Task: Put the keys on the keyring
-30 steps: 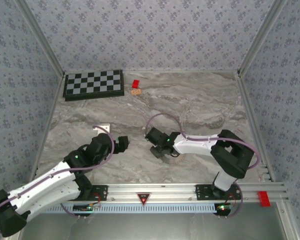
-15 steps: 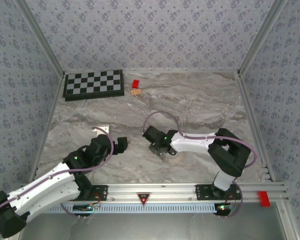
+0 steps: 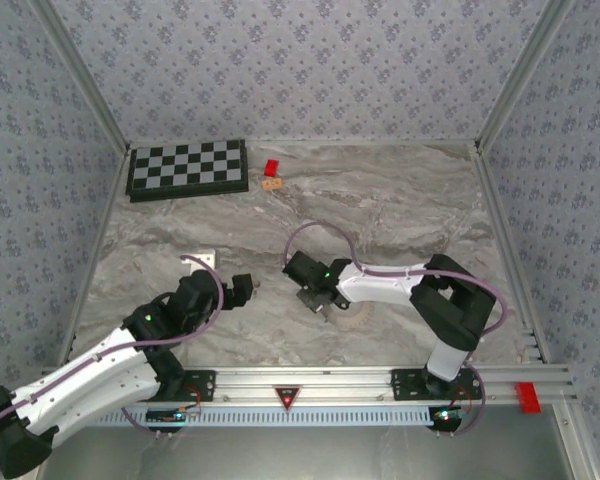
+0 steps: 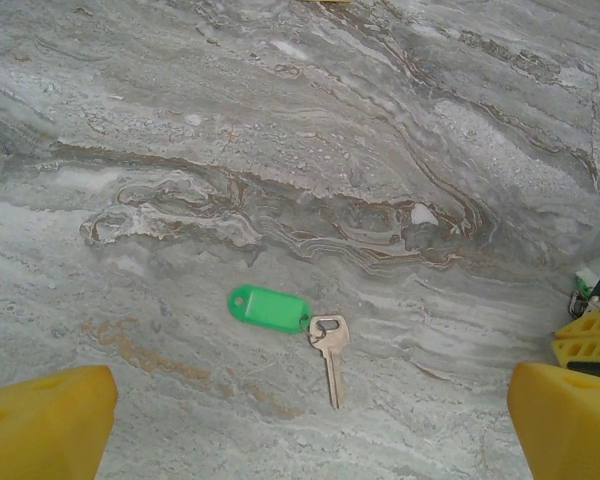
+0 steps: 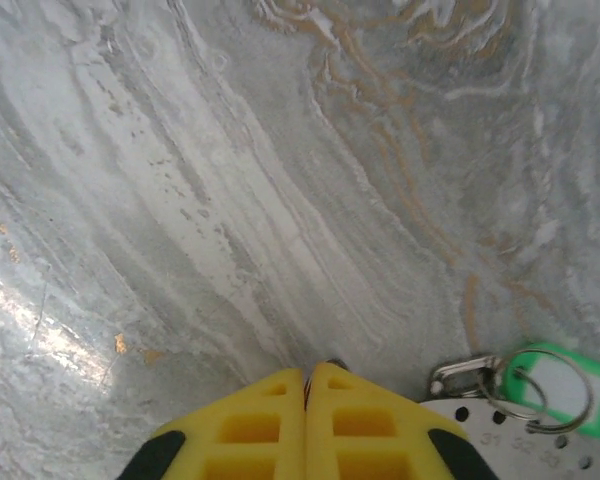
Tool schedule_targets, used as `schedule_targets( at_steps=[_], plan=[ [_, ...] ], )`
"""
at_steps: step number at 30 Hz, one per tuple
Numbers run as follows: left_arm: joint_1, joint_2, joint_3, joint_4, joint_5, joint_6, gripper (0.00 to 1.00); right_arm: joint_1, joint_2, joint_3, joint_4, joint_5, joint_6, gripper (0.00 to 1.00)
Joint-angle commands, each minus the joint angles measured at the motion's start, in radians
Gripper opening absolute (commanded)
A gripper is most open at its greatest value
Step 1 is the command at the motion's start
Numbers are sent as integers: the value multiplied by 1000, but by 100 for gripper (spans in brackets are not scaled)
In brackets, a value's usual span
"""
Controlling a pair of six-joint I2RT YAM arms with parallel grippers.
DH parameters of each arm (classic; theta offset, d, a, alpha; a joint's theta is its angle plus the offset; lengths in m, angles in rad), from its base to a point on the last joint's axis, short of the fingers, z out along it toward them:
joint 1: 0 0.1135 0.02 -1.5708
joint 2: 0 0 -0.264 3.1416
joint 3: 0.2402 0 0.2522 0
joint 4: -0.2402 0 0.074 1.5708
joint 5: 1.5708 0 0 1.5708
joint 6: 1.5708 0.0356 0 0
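Evidently early in the threading step, before any pickup. Lies flat on the grey marbled desk (image 4: pixel 280 120), untouched: a small silver key with a bright green plastic tag (image 4: pixel 280 308), framed between the wide-open yellow jaws of the left gripper (image 3: pixel 246 288), well clear of both. Sits just beside the right gripper (image 5: pixel 306 385), to its lower right: the large flat grey-tan metal keyring (image 5: pixel 510 447), perforated and stamped along its edge, resting on the desk. Shows the right jaws pressed fully shut, with nothing visible pinched between them. Touches the ring's edge: a second green tag (image 5: pixel 580 395) under a small wire loop (image 5: pixel 525 392); cannot tell whether threaded on or merely lying against it. Calls next, by this reading, for opening the right jaws and taking the ring by its rim, then lowering the left jaws squarely over the loose key's tag, a thin, flat, likely slippery target, and bringing the two together.
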Motion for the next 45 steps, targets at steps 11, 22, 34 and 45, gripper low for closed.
schedule_targets(
  at_steps=[11,22,34,45],
  plan=[
    [-6,-9,20,23,-34,13,100,-116,-285,-89,58,-143,19,0],
    [-6,51,162,169,204,144,95,-415,-641,-211,330,-588,62,0],
    [-6,241,405,213,334,271,83,-488,-718,-253,674,-783,109,0],
    [93,357,584,209,528,345,68,-508,-718,-272,921,-841,130,0]
  ],
)
